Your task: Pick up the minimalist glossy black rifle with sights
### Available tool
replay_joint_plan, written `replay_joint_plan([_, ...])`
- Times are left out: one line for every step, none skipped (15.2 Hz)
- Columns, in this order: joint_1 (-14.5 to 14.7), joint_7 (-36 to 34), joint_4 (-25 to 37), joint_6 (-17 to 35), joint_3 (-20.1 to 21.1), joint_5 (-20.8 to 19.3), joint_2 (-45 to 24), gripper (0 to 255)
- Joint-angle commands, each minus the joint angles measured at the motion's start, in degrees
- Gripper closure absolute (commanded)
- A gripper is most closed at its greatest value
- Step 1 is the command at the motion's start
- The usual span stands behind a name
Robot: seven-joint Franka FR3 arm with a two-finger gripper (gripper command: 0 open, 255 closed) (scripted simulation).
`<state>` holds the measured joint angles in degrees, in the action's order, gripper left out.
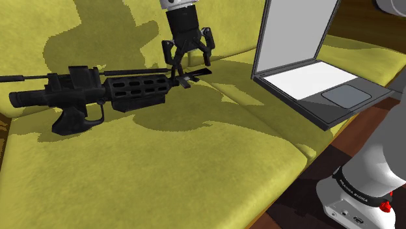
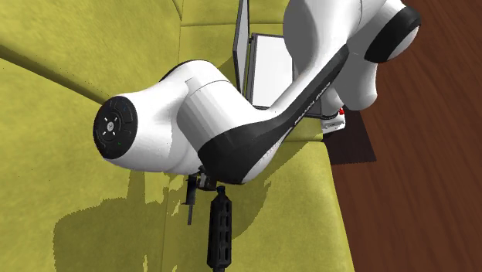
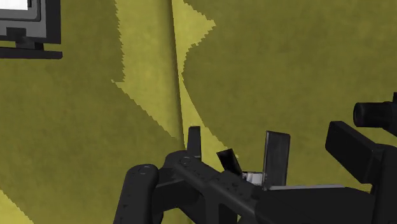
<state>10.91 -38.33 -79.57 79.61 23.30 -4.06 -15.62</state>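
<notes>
We see bright, even light on the yellow sofa. The arm and the rifle cast broad, darker shadows there, their edges jagged and stair-stepped.

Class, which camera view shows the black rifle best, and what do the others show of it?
The shoulder view: the rifle lies full length on the yellow cushion. In the second exterior view, its perforated front end pokes out under the arm. The wrist view catches a close, partial stretch.

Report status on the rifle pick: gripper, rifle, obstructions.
Gripper open, low over the muzzle end. Black rifle flat on yellow cushion, not lifted. Open laptop off to the side, not in the way.
</notes>
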Motion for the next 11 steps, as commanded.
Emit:
replay_joint_plan([2.5, -2.3, 8.8, -3.4, 0.4, -1.9, -7.0, 0])
replay_joint_plan([2.5, -2.2, 7.7, -2.6, 0.3, -1.7, -6.8, 0])
replay_joint_plan([2.4, -2.2, 6.6, -1.7, 0.2, -1.7, -6.6, 0])
replay_joint_plan([2.2, -2.1, 5.5, -0.8, 0.2, -1.6, -6.4, 0])
replay_joint_plan([2.1, -2.1, 4.5, 0.1, 0.2, -1.5, -6.2, 0])
replay_joint_plan([2.0, -2.1, 3.6, 0.9, 0.2, -1.5, -6.1, 0])
replay_joint_plan([1.9, -2.1, 2.6, 1.7, 0.2, -1.5, -6.0, 0])
replay_joint_plan([1.8, -2.0, 1.7, 2.5, 0.2, -1.5, -5.9, 0])
replay_joint_plan([1.8, -2.0, 1.2, 3.0, 0.1, -1.4, -5.8, 0])
replay_joint_plan([1.8, -2.0, 1.2, 3.0, 0.1, -1.4, -5.8, 0])
replay_joint_plan([1.8, -2.0, 1.2, 3.0, 0.1, -1.4, -5.8, 0])
